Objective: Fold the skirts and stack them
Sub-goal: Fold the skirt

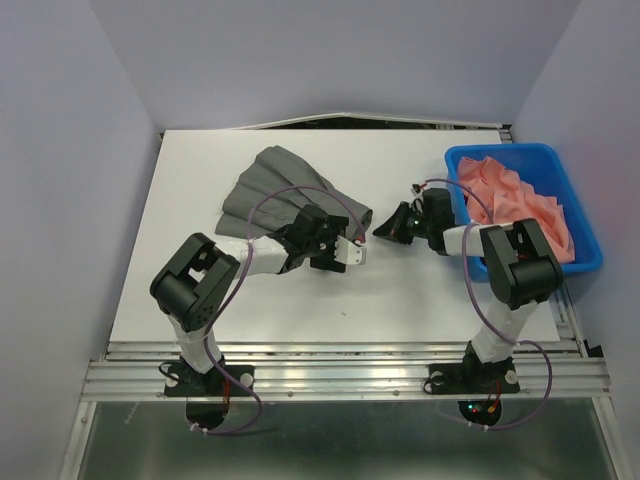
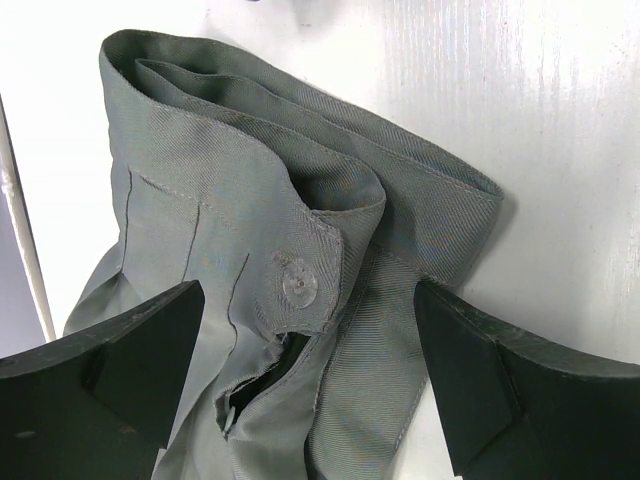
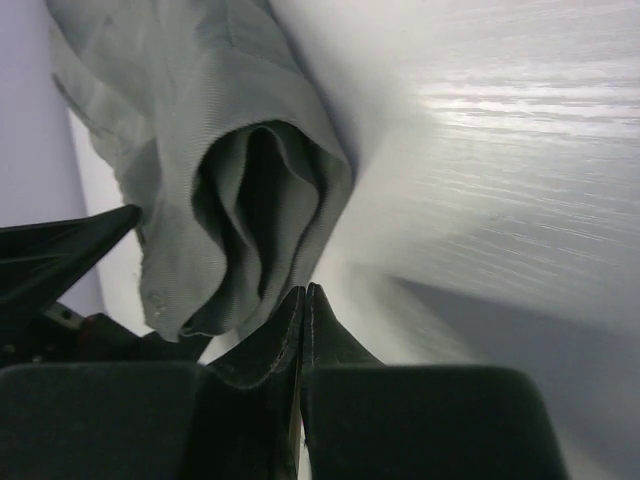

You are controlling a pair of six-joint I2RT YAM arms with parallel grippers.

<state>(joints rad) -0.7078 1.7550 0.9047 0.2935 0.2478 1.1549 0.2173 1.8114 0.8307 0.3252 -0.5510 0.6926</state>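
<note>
Top external view: the grey skirt (image 1: 280,190) is lying fanned out on the white table (image 1: 400,290), hem toward the left edge and waist pointing at the two arms. The left gripper (image 1: 348,250) is hovering at the waist while the right gripper (image 1: 385,228) is reaching in from the other side, just beside the same end. A blue bin (image 1: 500,150) at the right is holding pink cloth (image 1: 520,200), possibly more garments.

Left wrist view: the left gripper (image 2: 310,390) is standing spread wide above the rolled waistband (image 2: 420,200), its fingers (image 2: 110,380) straddling the clear button (image 2: 297,283) and touching nothing. The band is curling over itself, so a good grasp is likely calling for a descent onto one flat layer at the corner rather than the whole bunch.

Right wrist view: the right gripper (image 3: 304,300) is showing its fingers pressed together, tips right at the waistband's folded edge; whether any cloth is caught between them cannot be told. The skirt is probably needing flattening first, with the two grippers taking opposite waist corners and pulling evenly before any fold.
</note>
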